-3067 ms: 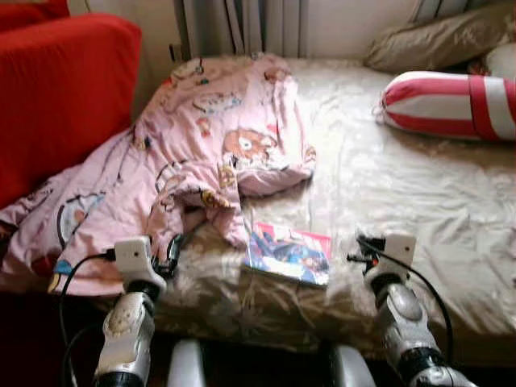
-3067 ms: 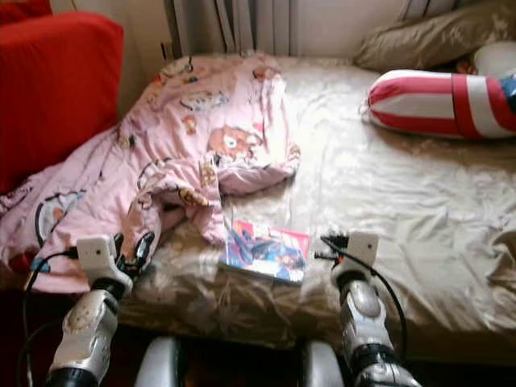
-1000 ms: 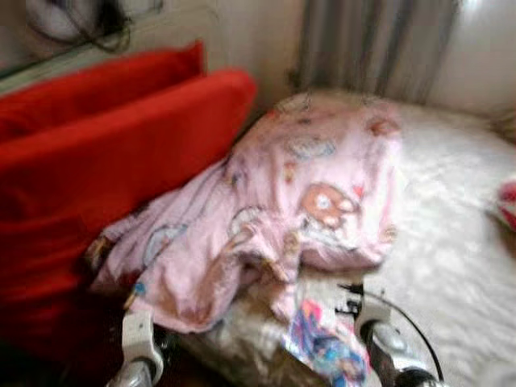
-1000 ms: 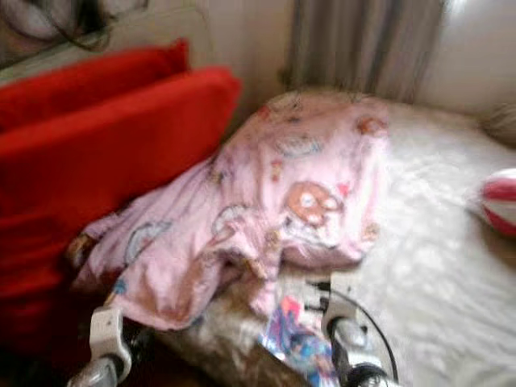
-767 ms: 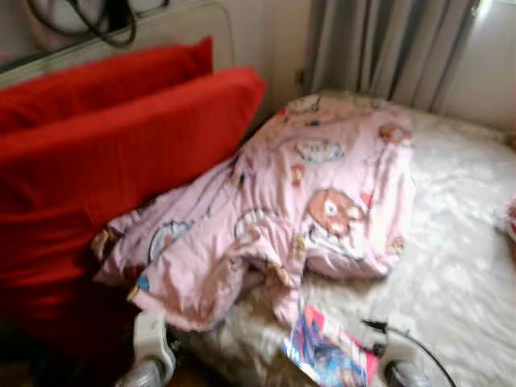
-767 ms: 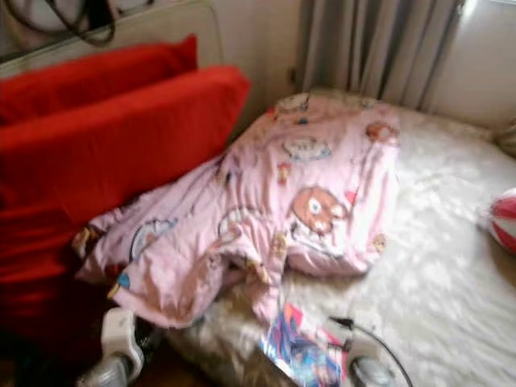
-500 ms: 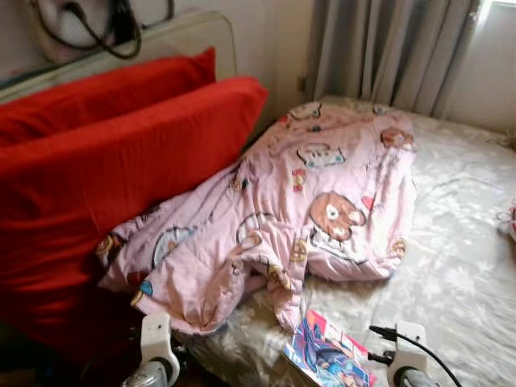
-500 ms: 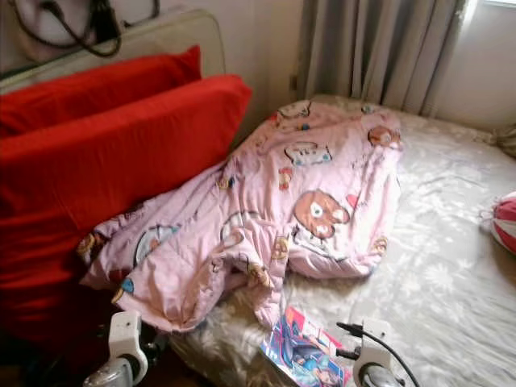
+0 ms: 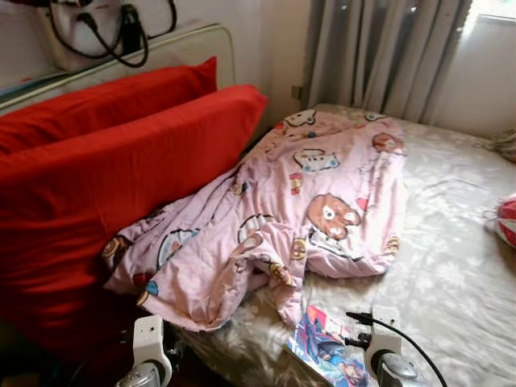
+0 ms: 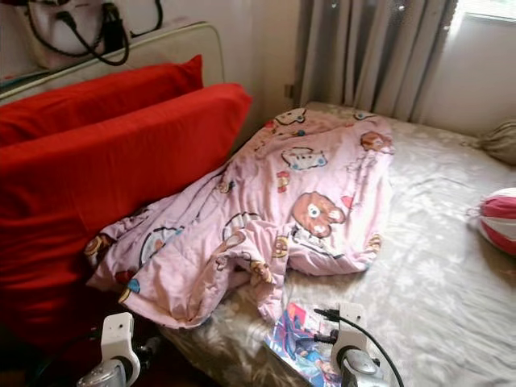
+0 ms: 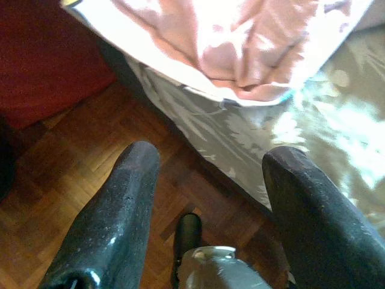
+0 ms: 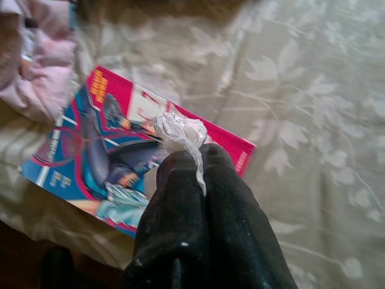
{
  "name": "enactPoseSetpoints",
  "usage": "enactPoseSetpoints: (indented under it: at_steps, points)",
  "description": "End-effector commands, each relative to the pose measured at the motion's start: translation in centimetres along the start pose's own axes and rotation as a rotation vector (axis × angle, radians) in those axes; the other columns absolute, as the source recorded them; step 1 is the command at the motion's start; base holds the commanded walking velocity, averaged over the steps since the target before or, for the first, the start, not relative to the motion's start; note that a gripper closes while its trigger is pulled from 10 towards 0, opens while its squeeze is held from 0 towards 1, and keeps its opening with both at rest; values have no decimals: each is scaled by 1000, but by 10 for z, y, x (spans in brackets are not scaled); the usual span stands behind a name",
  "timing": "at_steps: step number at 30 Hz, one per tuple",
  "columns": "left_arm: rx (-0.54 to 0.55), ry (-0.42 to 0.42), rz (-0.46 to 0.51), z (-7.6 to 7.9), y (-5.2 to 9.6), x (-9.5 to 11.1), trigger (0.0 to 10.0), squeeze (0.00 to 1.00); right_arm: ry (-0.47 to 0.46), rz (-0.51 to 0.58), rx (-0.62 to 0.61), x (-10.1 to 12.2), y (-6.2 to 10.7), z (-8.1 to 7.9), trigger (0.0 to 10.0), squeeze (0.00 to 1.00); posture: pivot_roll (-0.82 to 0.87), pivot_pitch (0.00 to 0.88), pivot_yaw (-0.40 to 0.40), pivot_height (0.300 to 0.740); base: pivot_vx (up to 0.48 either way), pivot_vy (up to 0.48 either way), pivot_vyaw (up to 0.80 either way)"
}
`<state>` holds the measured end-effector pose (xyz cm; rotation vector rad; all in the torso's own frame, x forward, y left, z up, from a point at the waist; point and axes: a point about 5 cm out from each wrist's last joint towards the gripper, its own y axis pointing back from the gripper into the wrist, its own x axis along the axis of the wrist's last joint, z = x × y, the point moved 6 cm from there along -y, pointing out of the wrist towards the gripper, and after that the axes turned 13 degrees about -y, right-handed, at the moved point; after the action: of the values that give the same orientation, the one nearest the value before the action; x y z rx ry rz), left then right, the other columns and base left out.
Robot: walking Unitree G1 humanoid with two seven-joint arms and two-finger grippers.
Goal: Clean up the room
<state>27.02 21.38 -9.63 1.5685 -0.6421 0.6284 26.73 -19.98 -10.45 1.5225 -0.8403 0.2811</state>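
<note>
Right gripper [image 12: 191, 158] is pinching white tissue [image 12: 180, 133] above magazine [image 12: 120, 150]; tissue is soft, light. Left gripper [image 11: 210, 198] is hanging spread, empty, beside blanket [image 9: 306, 201]. You are not holding blanket.

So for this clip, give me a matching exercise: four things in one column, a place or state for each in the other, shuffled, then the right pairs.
Things:
1. left claw
2. right claw
3. pink blanket
4. magazine

Places or states:
A. lies flat near the bed's edge, beside the blanket's corner
B. fingers spread, above the wooden floor by the bed
C. fingers pressed together on a scrap of crumpled white tissue
D. crumpled across the bed, one end against the red cushion

Pairs: 1-B, 2-C, 3-D, 4-A
</note>
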Motion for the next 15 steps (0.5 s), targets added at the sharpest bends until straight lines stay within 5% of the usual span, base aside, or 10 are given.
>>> enactPoseSetpoints:
  at_steps: [1,5,15]
  points:
    - [7,-17,-9,-1,-1,2,10000,0,18,-1,5,3,-1,-1,10000,0,40,0,15,727,0,0,0]
    - [6,-10,-9,-2,-1,2,10000,0,29,-1,3,4,-1,-1,10000,0,43,0,15,727,0,0,0]
    - [2,-7,1,-1,-1,5,10000,0,27,11,4,10,-1,-1,10000,0,43,0,17,727,0,0,800]
